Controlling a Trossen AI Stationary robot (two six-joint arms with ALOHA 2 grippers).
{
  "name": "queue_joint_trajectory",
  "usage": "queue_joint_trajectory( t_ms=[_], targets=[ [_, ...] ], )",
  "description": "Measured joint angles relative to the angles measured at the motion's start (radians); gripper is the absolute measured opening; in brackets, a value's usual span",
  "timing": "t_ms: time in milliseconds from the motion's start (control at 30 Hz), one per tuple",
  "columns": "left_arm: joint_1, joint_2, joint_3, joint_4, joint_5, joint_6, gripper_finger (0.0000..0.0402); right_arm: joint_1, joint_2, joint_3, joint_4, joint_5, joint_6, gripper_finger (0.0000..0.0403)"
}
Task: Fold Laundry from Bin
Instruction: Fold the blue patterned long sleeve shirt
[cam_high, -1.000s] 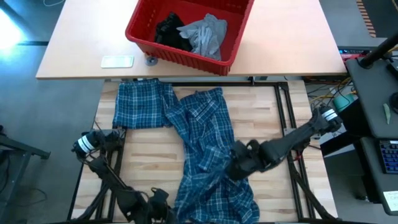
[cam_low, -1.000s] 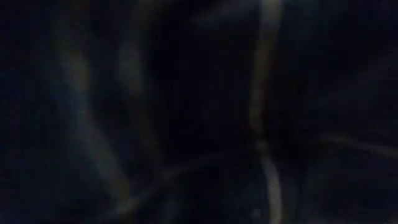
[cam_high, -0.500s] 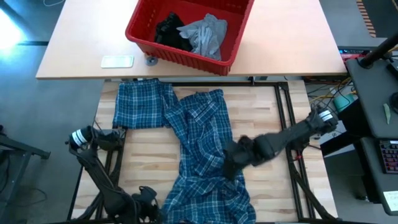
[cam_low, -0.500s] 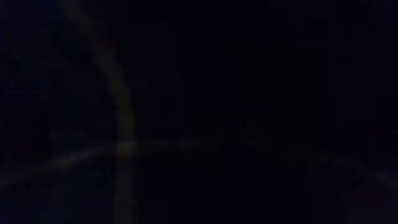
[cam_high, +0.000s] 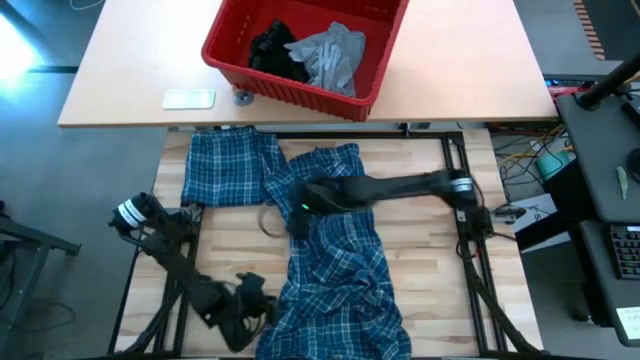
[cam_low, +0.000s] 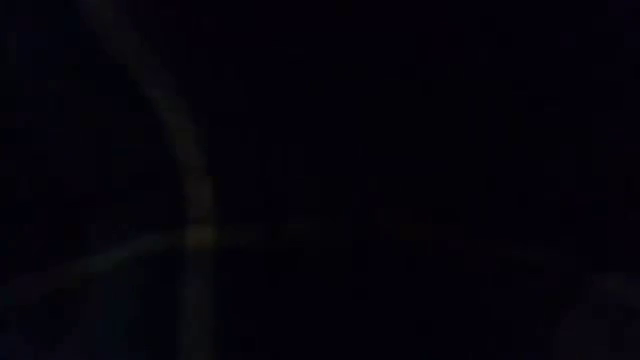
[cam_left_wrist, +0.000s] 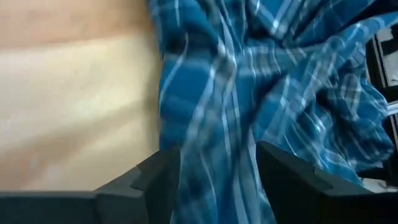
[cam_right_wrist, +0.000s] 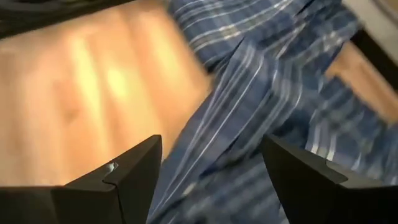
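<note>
Two arms show in the high view: the right gripper (cam_high: 297, 208) hangs over the plaid shirt (cam_high: 335, 250) mid-frame, the left gripper (cam_high: 252, 305) sits at its lower-left hem, while the red bin (cam_high: 235, 62) at top centre holds a grey T-shirt (cam_high: 330, 55) and a black garment (cam_high: 272, 48). Low view is dark — nothing readable. Wrist views show each pair of fingers (cam_left_wrist: 158, 180) (cam_right_wrist: 134, 168) spread, gripping nothing, above limp, light cloth — best pinched at a hem or corner.
</note>
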Motion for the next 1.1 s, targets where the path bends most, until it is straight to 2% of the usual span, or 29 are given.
queue_joint_trajectory(
  t_ms=[133, 300, 433, 500, 567, 700, 833, 967, 1100],
  targets=[
    [0.051, 0.033, -0.086, 0.188, -0.02, 0.163, 0.0181, -0.068, 0.162, 0.184, 0.0, -0.012, -0.082, 0.0263],
    [0.06, 0.082, -0.106, 0.263, 0.024, 0.246, 0.0163, -0.137, 0.355, 0.401, -0.003, -0.049, -0.158, 0.0243],
    [0.056, 0.128, -0.097, 0.314, 0.032, 0.251, 0.0154, -0.172, 0.424, 0.368, 0.14, -0.154, -0.166, 0.022],
    [0.055, 0.145, -0.09, 0.32, 0.032, 0.247, 0.015, -0.177, 0.453, 0.37, 0.148, -0.153, -0.169, 0.0209],
    [0.055, 0.161, -0.085, 0.334, 0.032, 0.248, 0.0147, -0.181, 0.473, 0.371, 0.129, -0.107, -0.177, 0.0196],
    [0.055, 0.173, -0.076, 0.33, 0.028, 0.249, 0.0142, -0.183, 0.487, 0.369, 0.117, 0.046, -0.184, 0.0142],
    [0.062, 0.174, -0.077, 0.324, 0.029, 0.243, 0.0139, -0.185, 0.484, 0.39, 0.123, 0.061, -0.159, 0.0032],
    [0.068, 0.174, -0.077, 0.313, 0.036, 0.203, 0.0135, -0.187, 0.435, 0.399, 0.154, 0.077, -0.071, 0.001],
    [0.071, 0.174, -0.077, 0.304, 0.03, 0.163, 0.0129, -0.189, 0.291, 0.398, 0.157, 0.101, -0.054, 0.0009]
  ],
)
